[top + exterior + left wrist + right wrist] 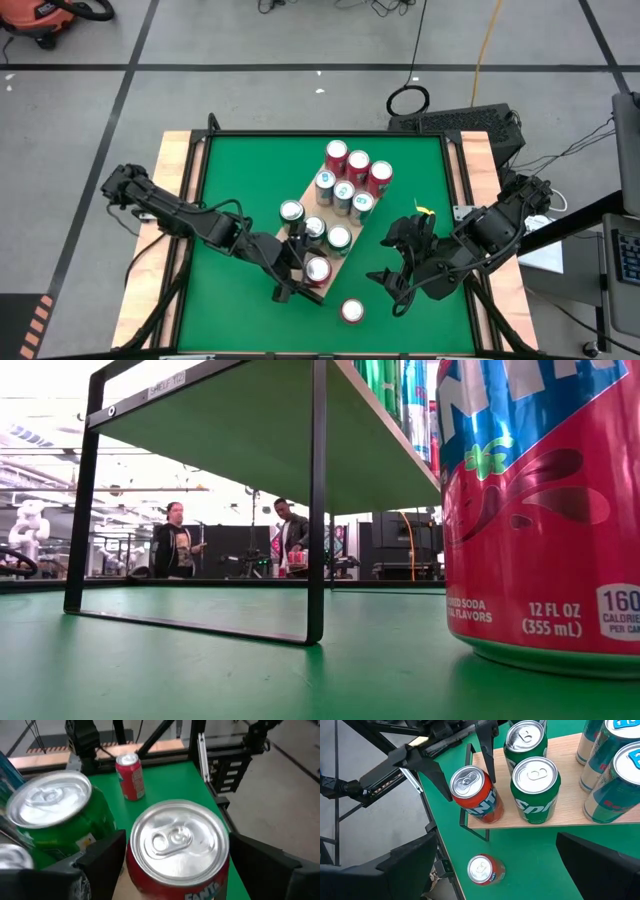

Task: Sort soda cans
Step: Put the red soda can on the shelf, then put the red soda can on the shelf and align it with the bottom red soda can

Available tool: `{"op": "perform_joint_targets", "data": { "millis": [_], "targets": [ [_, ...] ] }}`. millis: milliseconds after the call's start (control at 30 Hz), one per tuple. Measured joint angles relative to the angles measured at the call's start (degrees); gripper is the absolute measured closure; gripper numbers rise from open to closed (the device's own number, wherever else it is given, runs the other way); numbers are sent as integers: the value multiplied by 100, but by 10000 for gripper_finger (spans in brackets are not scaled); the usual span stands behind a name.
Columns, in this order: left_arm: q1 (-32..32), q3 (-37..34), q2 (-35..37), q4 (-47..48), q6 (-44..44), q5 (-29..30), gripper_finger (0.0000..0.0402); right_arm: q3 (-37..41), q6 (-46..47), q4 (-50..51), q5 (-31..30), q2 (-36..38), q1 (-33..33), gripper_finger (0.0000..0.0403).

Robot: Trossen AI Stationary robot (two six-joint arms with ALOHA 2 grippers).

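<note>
The left gripper (pixel 314 272) stood with its jaws closed around a red can (pixel 318 269) at the near end of the wooden board (pixel 312 196), fingers against both sides of it. The right gripper (pixel 392 277) hovered with jaws spread over the green tabletop (pixel 240 180), near a second red can (pixel 352 311) standing alone.

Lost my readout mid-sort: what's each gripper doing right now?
Left gripper: fingers either side of a red can at the wooden board, closed on it.
Right gripper: open, empty, hovering above the green table.
</note>
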State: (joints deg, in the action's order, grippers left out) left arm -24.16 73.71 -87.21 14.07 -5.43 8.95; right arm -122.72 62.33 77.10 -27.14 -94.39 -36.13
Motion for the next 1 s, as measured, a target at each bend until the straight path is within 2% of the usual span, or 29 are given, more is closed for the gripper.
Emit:
{"op": "perform_joint_targets", "data": {
  "millis": [333, 633, 800, 1000],
  "targets": [
    [2, -2, 240, 2, -3, 42, 59, 0, 0, 0, -2, -2, -1, 3],
    [2, -4, 750, 48, -10, 128, 59, 0, 77, 73, 47, -2, -1, 3],
    [2, -4, 1114, 46, -11, 142, 59, 0, 184, 399, 474, -2, 1, 3],
    [2, -4, 1524, 61, -92, 780, 59, 0, 709, 1082, 843, -2, 1, 3]
  ]
}}
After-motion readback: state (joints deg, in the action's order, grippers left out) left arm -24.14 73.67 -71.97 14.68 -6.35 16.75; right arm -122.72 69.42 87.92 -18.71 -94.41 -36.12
